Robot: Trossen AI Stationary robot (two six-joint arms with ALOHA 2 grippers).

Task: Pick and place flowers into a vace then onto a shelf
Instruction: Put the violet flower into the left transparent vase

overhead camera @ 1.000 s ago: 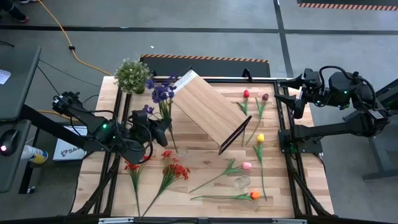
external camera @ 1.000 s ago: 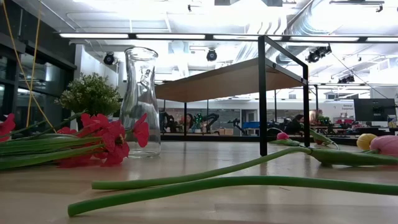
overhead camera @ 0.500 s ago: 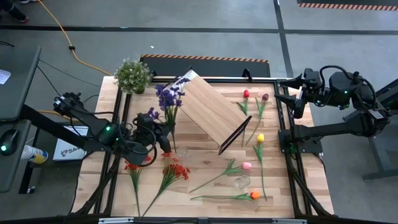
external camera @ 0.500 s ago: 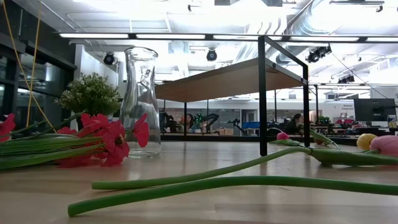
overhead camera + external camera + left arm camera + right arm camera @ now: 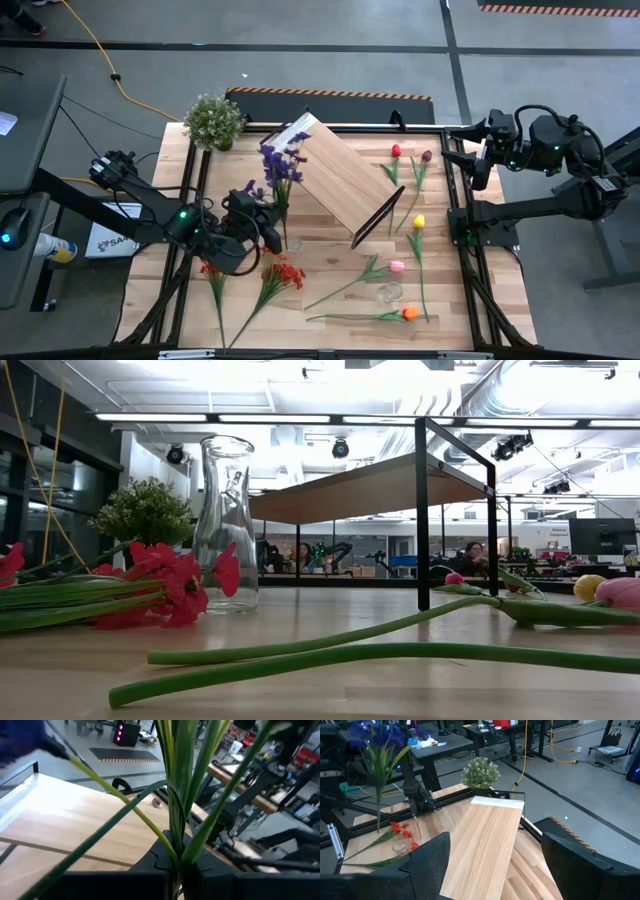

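Note:
My left gripper (image 5: pixel 268 222) is shut on a bunch of purple flowers (image 5: pixel 282 160) with long green stems, just left of the clear glass vase (image 5: pixel 293 243). The vase stands upright on the table and holds no stems in the low view (image 5: pixel 225 525). The light-wood shelf (image 5: pixel 340 180) stands slantwise on its black legs behind the vase. Red sprays (image 5: pixel 280 272) and several tulips (image 5: pixel 418 222) lie flat on the table. My right gripper (image 5: pixel 468 150) waits open past the table's right far corner. My left gripper pinches the purple flowers' green stems (image 5: pixel 176 851) together between its two fingers (image 5: pixel 150 862), about midway along the stems. The stems and leaves rise away from the fingers, and the blossoms (image 5: pixel 282 160) are lifted clear of the table. The stems' lower ends hang below the gripper.
A bushy potted plant (image 5: pixel 212 120) stands at the far left corner. A second small glass (image 5: pixel 388 293) sits among the tulip stems near the front. Long green stems (image 5: pixel 330 652) lie across the near table. Bare planks show between the shelf and the red sprays.
My left gripper has carried the purple bunch, still shut on it, a little toward the table's right and near edge, closer to the vase. The blossoms have shifted right with it, now over the shelf's left end.

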